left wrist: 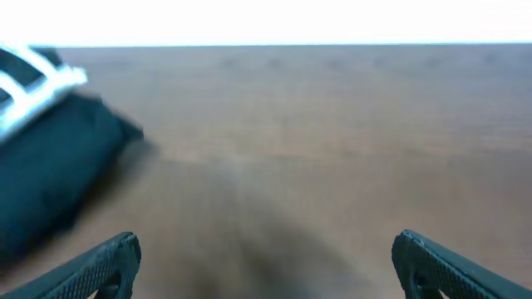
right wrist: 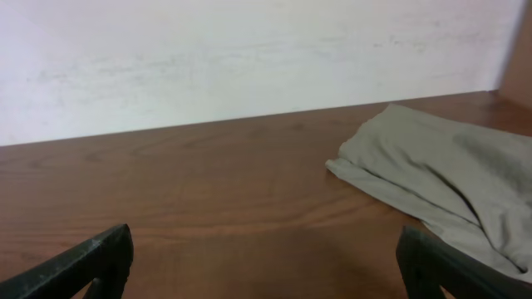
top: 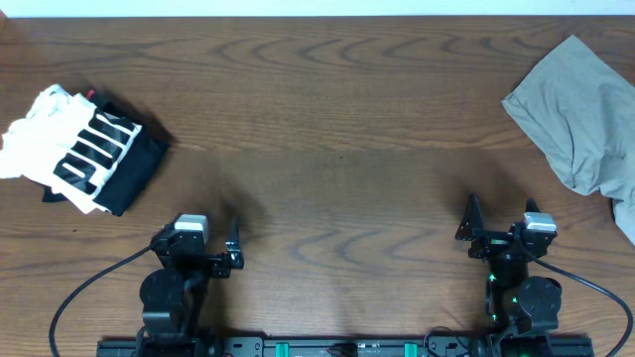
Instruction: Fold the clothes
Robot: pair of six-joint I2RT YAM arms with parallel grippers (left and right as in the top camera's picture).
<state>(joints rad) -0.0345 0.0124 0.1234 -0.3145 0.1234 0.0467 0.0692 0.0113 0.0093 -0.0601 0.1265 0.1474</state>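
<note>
The grey-khaki garment (top: 580, 114) is cut off by the overhead view's right edge. The black garment (left wrist: 50, 174) is blurred and cropped at the left wrist view's left edge.

Overhead cam sits high and looks straight down on the worktop (top: 337, 119), with both arm bases along the bottom edge of its picture, so it takes in the whole spread from far off. Left wrist cam rides low behind the left tool (left wrist: 266, 249), facing forward across the wood, close to the surface and pretty blurry. It shares the striped bundle (left wrist: 50, 166) with the overhead, off to the left in both. Right wrist cam is also low, behind the right tool (right wrist: 266, 257), aimed at the back wall (right wrist: 249, 58). Its overlap with the overhead is the grey-khaki garment (right wrist: 440, 174) on the right.
</note>
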